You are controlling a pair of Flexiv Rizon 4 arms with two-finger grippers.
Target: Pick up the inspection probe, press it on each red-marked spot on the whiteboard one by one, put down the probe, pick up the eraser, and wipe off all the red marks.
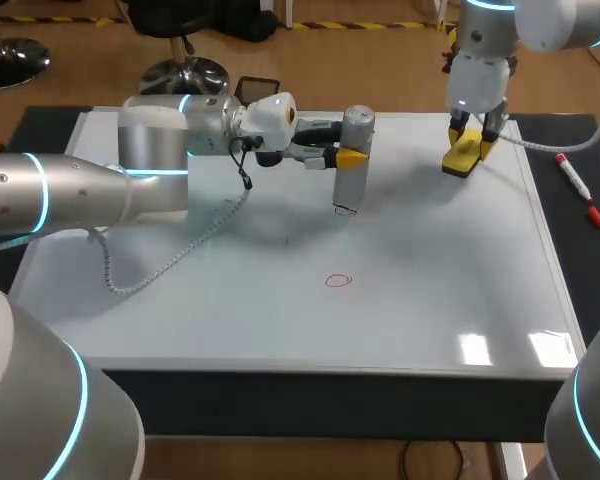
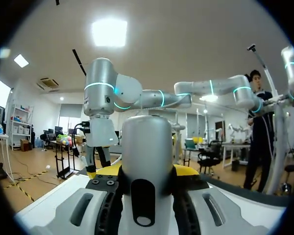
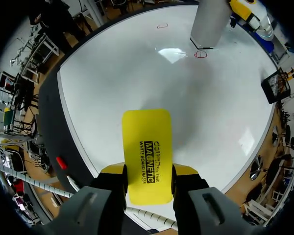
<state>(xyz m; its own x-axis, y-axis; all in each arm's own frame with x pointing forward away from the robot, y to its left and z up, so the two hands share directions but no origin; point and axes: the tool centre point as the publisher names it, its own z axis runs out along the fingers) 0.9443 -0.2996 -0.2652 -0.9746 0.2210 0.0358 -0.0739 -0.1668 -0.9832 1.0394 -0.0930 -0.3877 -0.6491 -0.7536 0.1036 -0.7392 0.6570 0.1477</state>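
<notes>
A grey cylindrical probe (image 1: 355, 150) stands upright over the whiteboard (image 1: 430, 300), and my left gripper (image 1: 342, 157) is shut on its middle. The probe's foot hovers above a red mark (image 1: 345, 210). A second red ring (image 1: 338, 281) lies nearer the front. In the left wrist view the probe (image 2: 147, 147) fills the gap between the fingers of the left gripper (image 2: 146, 176). My right gripper (image 1: 470, 148) is shut on a yellow eraser (image 1: 462, 157) at the board's far right. In the right wrist view the eraser (image 3: 147, 152) sits in the right gripper (image 3: 148, 178), with the probe (image 3: 210, 22) and both marks (image 3: 201, 54) (image 3: 162, 26) ahead.
A red marker pen (image 1: 580, 188) lies on the dark mat to the right of the board. A coiled white cable (image 1: 170, 255) from my left arm trails across the board's left part.
</notes>
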